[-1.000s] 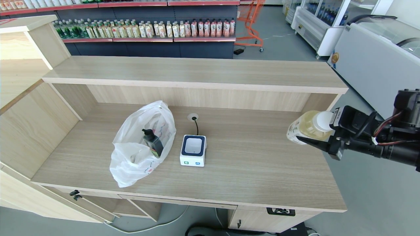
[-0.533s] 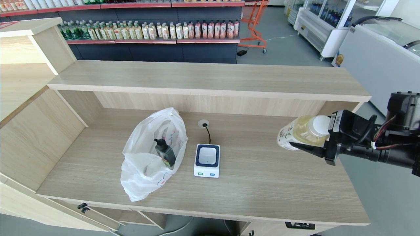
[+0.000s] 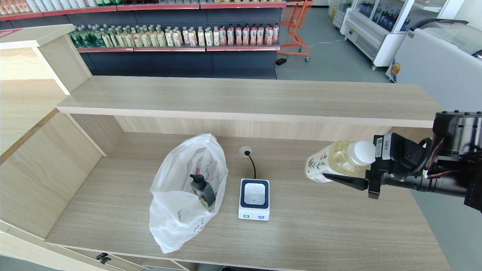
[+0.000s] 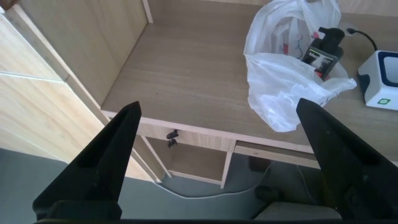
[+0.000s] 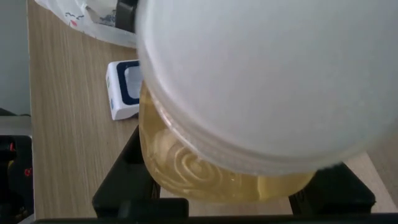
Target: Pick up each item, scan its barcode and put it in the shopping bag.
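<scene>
The right gripper (image 3: pixel 339 171) is clamped on a bottle (image 3: pixel 324 162) of yellow drink. It holds the bottle sideways in the air over the right end of the counter (image 3: pixel 320 233). The white cap (image 3: pixel 360 152) points back at the arm. The left gripper (image 4: pixel 217 162) has its fingers wide apart and holds nothing. It hangs out past the counter's front edge, near the left front corner.

The bottle is round, smooth and full, so I think it could slip or roll in the grip. If its barcode faces up or away, the scanner (image 3: pixel 254 199) in the middle of the counter may not read it. The scanner is well apart from the bottle. The shopping bag (image 3: pixel 180 218) sits just beside the scanner, toward the left end, and reaches close to the front edge. It is soft and floppy. A heavy bottle pushed in badly could squash the mouth shut or shove the bag off the counter. It could also bump the dark pump bottle (image 3: pixel 203 190) already inside.

I can't find the barcode on the bottle. One finger is hidden behind the bottle. In the right wrist view the cap blocks most of the counter. I can't make out what else is in the bag.
</scene>
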Motion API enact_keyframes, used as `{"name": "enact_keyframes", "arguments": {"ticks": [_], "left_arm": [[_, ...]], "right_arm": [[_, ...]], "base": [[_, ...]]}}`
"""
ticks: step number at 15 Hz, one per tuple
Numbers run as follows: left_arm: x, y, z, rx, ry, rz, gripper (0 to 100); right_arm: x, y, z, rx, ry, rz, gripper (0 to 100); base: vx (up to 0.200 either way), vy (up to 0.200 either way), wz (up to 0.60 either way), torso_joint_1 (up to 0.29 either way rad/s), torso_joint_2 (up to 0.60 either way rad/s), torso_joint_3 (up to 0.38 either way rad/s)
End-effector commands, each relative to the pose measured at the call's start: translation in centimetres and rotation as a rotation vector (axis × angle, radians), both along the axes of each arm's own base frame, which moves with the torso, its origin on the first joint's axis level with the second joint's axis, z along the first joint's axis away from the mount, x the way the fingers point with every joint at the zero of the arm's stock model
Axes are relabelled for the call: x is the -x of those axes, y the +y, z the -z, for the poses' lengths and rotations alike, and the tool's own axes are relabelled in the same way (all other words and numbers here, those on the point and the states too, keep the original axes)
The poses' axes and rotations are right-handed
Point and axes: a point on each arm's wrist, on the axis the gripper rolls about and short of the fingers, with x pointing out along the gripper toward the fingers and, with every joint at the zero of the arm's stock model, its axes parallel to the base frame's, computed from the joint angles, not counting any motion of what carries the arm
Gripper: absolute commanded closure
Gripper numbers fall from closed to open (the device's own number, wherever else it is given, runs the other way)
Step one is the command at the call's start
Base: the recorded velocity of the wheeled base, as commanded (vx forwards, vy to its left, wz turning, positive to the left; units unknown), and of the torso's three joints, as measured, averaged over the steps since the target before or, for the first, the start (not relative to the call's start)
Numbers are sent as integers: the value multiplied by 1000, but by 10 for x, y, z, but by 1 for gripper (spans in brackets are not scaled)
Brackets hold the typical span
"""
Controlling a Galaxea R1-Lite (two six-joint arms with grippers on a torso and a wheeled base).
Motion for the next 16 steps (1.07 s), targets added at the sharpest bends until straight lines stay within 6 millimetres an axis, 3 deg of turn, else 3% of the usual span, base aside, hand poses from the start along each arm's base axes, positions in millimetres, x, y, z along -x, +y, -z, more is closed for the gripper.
{"name": "enact_keyframes", "arguments": {"ticks": [1,6,10,16], "left_arm": [[0,0,0,0,1,0,0],[0,0,0,0,1,0,0],[0,0,0,0,1,0,0],[0,0,0,0,1,0,0]], "right_arm": [[6,12,9,0,38,-74,100],[4,23,37,53,35,-222,100],[-3,20,53,72,43,-259,100],[-29,23,81,61,-33,-337,100]], "base": [[0,0,0,0,0,0],[0,0,0,0,0,0],[0,0,0,0,0,0],[0,0,0,0,0,0]]}}
